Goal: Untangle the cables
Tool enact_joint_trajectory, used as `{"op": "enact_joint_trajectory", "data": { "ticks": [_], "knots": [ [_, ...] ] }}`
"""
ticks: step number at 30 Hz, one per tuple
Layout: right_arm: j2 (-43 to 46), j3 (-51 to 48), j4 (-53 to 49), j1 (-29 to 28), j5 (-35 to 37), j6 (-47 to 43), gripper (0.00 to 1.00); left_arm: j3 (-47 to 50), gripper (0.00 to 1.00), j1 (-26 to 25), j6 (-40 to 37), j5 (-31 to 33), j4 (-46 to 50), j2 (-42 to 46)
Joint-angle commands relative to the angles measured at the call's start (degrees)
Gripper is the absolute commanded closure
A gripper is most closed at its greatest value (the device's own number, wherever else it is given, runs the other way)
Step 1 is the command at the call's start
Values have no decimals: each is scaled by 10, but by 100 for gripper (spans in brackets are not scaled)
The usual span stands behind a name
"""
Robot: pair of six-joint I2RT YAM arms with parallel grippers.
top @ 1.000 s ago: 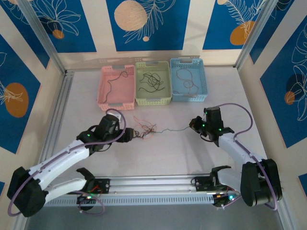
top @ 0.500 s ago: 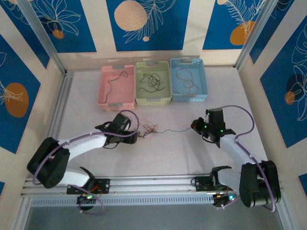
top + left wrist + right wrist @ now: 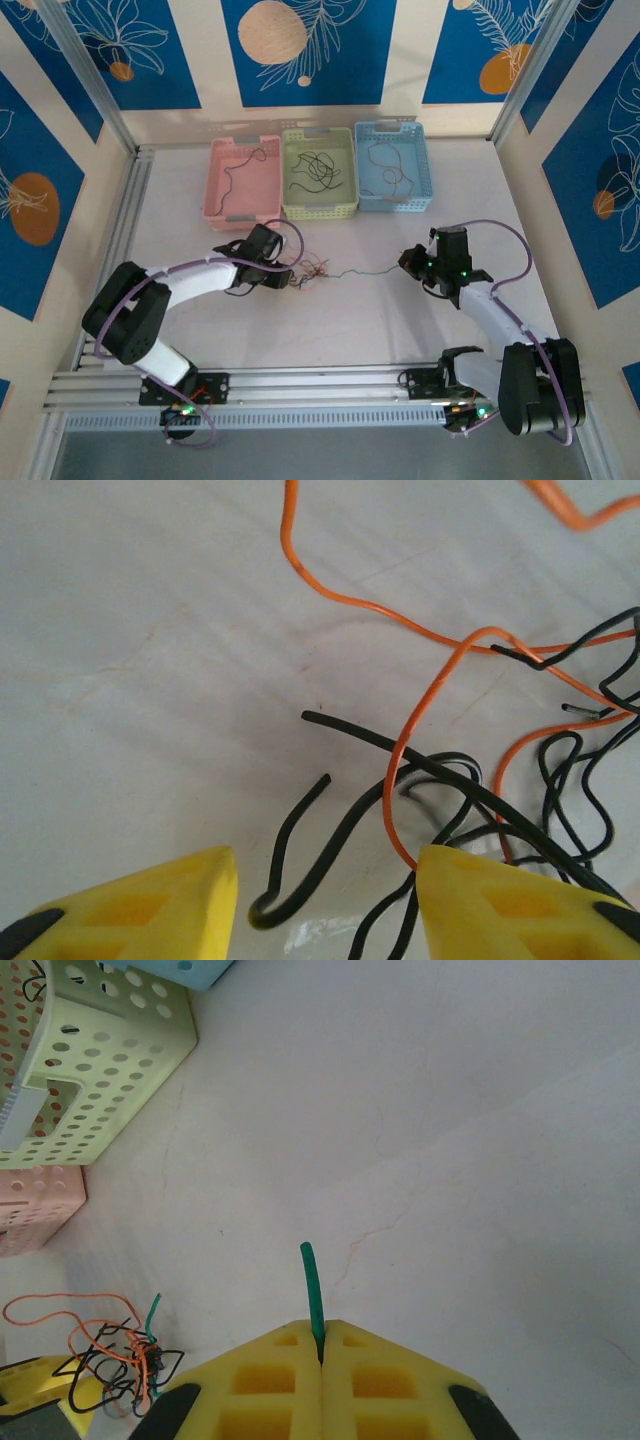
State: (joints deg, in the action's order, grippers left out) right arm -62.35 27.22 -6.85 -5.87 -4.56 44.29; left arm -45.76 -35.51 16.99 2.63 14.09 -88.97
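Observation:
A tangle of orange, black, red and green cables (image 3: 308,272) lies mid-table. My left gripper (image 3: 283,275) is at its left edge. In the left wrist view the left gripper (image 3: 328,880) is open, its yellow fingers (image 3: 150,900) standing either side of a hooked black cable (image 3: 300,870), with an orange cable (image 3: 400,770) looping against the right finger. A green cable (image 3: 365,271) runs loosely from the tangle to my right gripper (image 3: 405,263). The right gripper (image 3: 322,1345) is shut on the green cable's end (image 3: 312,1290), whose tip pokes out past the pads.
Three baskets stand at the back: pink (image 3: 212,180), green (image 3: 320,212) and blue (image 3: 425,170), each with loose cables inside. The green basket (image 3: 110,1070) and pink basket (image 3: 40,1210) sit up left in the right wrist view. Aluminium rails border the table's left and near edges.
My left gripper has slid right and down to the tangle, and its jaws have narrowed around the black cable. The right gripper has stayed put, still gripping the green cable.

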Motion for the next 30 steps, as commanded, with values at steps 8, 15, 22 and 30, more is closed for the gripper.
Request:
{"op": "enact_joint_trajectory", "data": {
  "ticks": [8, 15, 22, 30],
  "knots": [
    [7, -9, 7, 7, -16, -8, 100, -14, 71, 10, -22, -26, -2, 1],
    [11, -9, 4, 12, -19, -8, 100, 0, 99, 10, -16, -24, 6, 30],
    [41, -15, -30, 37, 25, -2, 100, -12, 100, 10, 15, 67, 134, 142],
    [117, -48, -75, 122, 58, 26, 100, -84, 100, 9, 33, 154, 312, 304]
  ]
}}
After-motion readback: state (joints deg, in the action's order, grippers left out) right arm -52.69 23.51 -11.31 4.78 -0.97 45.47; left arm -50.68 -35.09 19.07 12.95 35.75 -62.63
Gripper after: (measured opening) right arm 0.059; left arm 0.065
